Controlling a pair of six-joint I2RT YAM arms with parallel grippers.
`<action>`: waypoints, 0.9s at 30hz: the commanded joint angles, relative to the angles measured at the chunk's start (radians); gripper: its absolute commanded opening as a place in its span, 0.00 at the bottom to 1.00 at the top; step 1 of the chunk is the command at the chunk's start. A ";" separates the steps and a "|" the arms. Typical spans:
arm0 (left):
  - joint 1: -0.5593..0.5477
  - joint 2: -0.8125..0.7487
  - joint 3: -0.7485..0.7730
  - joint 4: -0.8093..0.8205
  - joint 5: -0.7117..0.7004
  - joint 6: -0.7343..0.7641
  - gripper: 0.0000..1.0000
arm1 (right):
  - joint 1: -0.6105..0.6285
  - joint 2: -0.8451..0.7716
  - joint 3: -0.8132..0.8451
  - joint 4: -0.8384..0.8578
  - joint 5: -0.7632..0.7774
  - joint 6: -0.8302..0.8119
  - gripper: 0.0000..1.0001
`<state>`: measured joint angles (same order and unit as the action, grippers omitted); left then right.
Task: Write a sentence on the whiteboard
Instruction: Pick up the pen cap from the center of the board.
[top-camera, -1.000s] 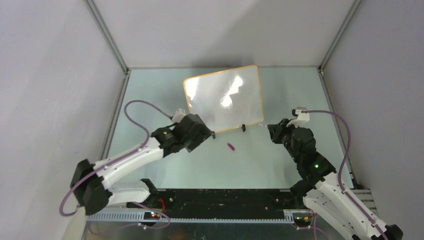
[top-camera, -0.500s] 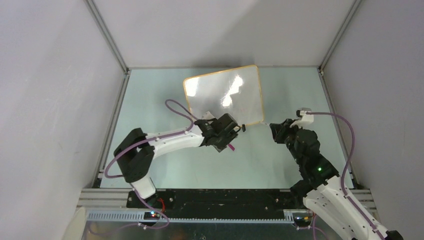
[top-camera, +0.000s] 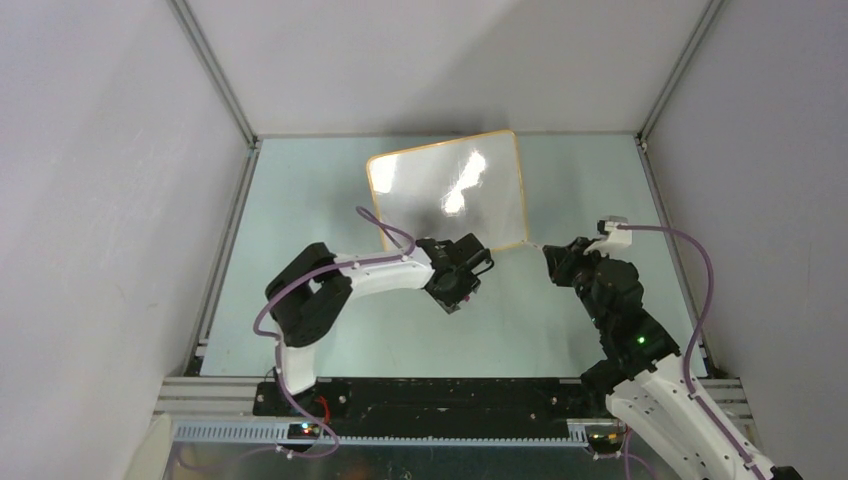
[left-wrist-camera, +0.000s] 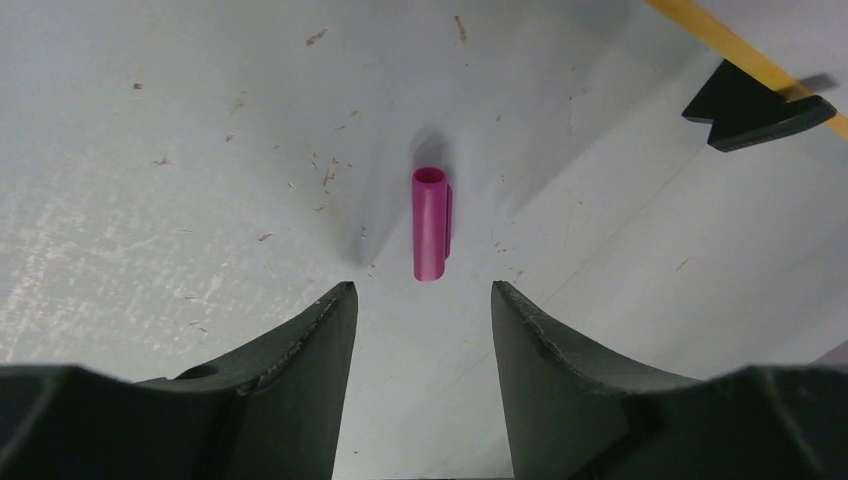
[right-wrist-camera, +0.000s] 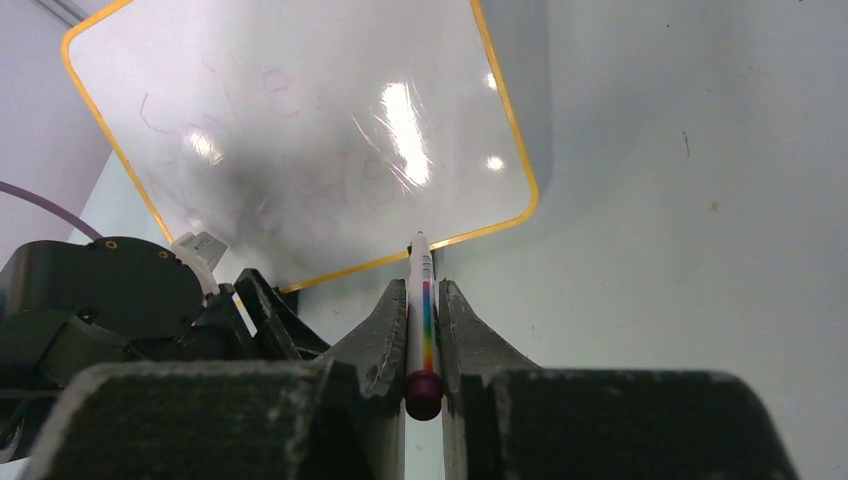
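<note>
Pinching a marker (right-wrist-camera: 420, 262), right end effector (right-wrist-camera: 423, 290) faces illegibly-scrawled whiteboard (right-wrist-camera: 300, 130); left end effector (left-wrist-camera: 421, 292) gapes.

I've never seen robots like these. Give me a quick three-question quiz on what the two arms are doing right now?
1. True or false: the right gripper is shut on a marker.
2. What lies just ahead of the left gripper? A) a magenta cap B) an eraser C) a coin
3. Fill in: the whiteboard has a thin frame coloured ____.

Key: 1 true; 2 A; 3 orange-yellow.
</note>
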<state>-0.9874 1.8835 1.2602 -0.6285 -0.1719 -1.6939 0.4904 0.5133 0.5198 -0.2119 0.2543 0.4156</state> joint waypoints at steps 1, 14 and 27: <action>-0.002 0.019 0.056 -0.091 -0.015 -0.048 0.57 | -0.011 -0.013 -0.001 0.018 0.007 0.009 0.00; 0.036 0.144 0.213 -0.261 -0.001 -0.050 0.48 | -0.035 -0.053 -0.017 0.026 0.001 0.015 0.00; 0.051 0.190 0.223 -0.260 0.003 -0.066 0.08 | -0.018 -0.078 -0.020 0.020 0.024 0.006 0.00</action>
<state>-0.9447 2.0449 1.4700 -0.8734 -0.1444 -1.7325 0.4686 0.4458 0.5041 -0.2119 0.2604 0.4183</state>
